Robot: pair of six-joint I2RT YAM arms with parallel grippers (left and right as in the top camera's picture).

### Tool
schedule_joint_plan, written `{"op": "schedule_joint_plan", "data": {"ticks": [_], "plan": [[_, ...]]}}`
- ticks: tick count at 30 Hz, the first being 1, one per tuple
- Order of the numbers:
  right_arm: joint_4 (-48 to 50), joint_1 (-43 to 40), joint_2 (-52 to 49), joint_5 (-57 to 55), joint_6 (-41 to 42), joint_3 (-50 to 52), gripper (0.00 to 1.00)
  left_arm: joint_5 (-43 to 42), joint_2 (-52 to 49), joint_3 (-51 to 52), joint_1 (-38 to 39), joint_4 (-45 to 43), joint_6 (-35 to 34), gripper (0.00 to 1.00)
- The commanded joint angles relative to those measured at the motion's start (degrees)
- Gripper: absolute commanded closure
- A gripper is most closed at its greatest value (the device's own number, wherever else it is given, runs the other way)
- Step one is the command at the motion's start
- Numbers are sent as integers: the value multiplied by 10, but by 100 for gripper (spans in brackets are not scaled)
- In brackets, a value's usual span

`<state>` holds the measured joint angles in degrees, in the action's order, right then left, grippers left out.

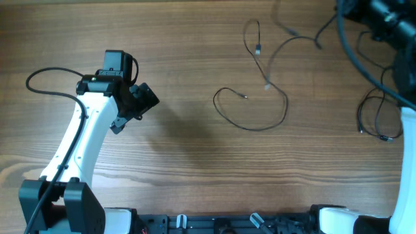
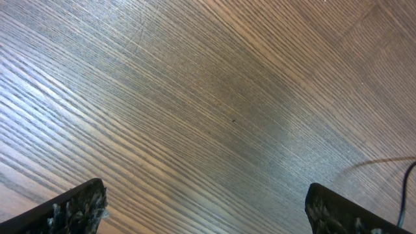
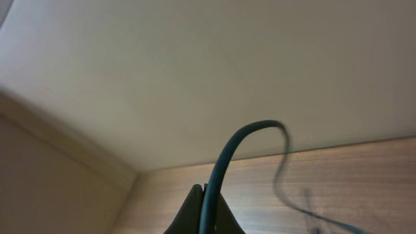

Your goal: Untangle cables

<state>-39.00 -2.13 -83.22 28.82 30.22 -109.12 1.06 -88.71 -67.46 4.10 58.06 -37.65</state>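
Nearest us, at the lower left of the overhead view, the left gripper (image 2: 205, 207) hangs over bare table (image 1: 162, 175) with its fingers spread as wide as they go, holding nothing. Past it, in the centre of the frame, the cables (image 1: 251, 129) lie slack on the wood. One wire makes a wide open loop and climbs to a narrow bend in the upper middle, where a plug (image 1: 259, 47) shows. Another wire runs off toward the upper right corner. A third cable (image 1: 379, 135) lies in small loops at the right edge, apart from the first. Farthest, in the upper right corner, the right gripper (image 3: 203, 207) is closed tight on a strand (image 3: 224, 153). In its wrist view the wire rises from between the shut fingertips, arches, and drops away blurred.

We judge these wires to be very light, limp and thin. They should follow any tug, slide easily on the wood, and slip from a loose pinch. The plugs are the only stiff parts and may snag in a loop. We would take hold on a free run just behind a plug, well clear of any crossing, and pull gently.
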Motion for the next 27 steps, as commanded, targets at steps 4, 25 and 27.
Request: {"op": "schedule_joint_plan", "data": {"ticks": [4, 25, 27], "plan": [[-49, -15, -14, 74, 8, -4, 96, 3, -3, 1, -1, -2, -2, 0], [8, -323, -55, 69, 49, -4, 93, -1, -3, 1, -1, 1, -2, 0], [3, -340, -55, 71, 41, -4, 93, -1, -3, 1, -1, 1, -2, 0]]}}
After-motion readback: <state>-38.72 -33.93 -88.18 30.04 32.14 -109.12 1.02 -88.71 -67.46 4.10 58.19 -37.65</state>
